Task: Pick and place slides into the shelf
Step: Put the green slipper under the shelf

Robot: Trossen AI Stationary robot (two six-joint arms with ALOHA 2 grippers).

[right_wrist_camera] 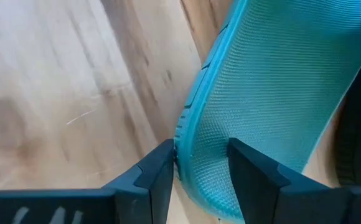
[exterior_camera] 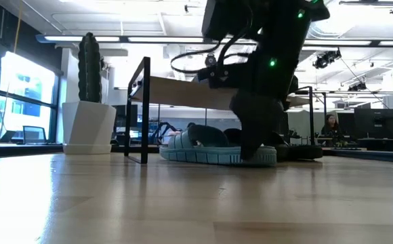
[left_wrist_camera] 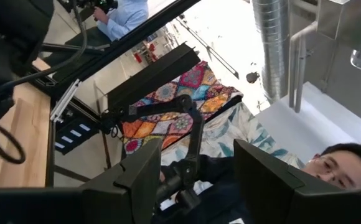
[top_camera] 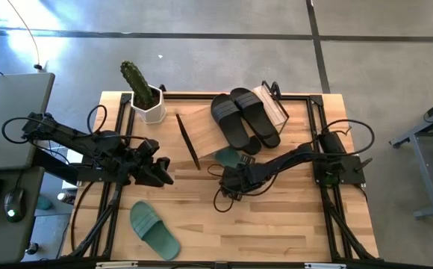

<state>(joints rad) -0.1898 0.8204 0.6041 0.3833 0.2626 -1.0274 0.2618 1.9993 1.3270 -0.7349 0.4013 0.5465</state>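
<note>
Two black slides (top_camera: 243, 118) lie side by side on the shelf's (top_camera: 201, 133) top board. One sage green slide (top_camera: 228, 157) lies flat on the table, half under that board, as the low view also shows the green slide (exterior_camera: 210, 153). My right gripper (top_camera: 228, 181) is down at its near end, part open around its rim. The second green slide (top_camera: 154, 230) lies sole-down near the table's near edge. My left gripper (top_camera: 161, 172) hovers open left of the shelf, tipped up toward the room. Another black slide shows under the shelf board, beside the green one there. My right gripper straddles the green slide's sole rim (right_wrist_camera: 190, 134) at a strap-free stretch of the footbed. One finger (right_wrist_camera: 159, 177) is outside the rim and the other finger (right_wrist_camera: 255, 180) is on the ribbed footbed. It comes from above, slanting. The slide's sole rests on the table (exterior_camera: 203, 160).
A white hexagonal pot with a cactus (top_camera: 145, 96) stands at the far left corner beside the shelf. The shelf's black frame leg (exterior_camera: 144, 112) stands close to the half-covered green slide. Bare wood (top_camera: 276, 217) lies near the table's near right. A person (left_wrist_camera: 336, 171) shows beyond the table.
</note>
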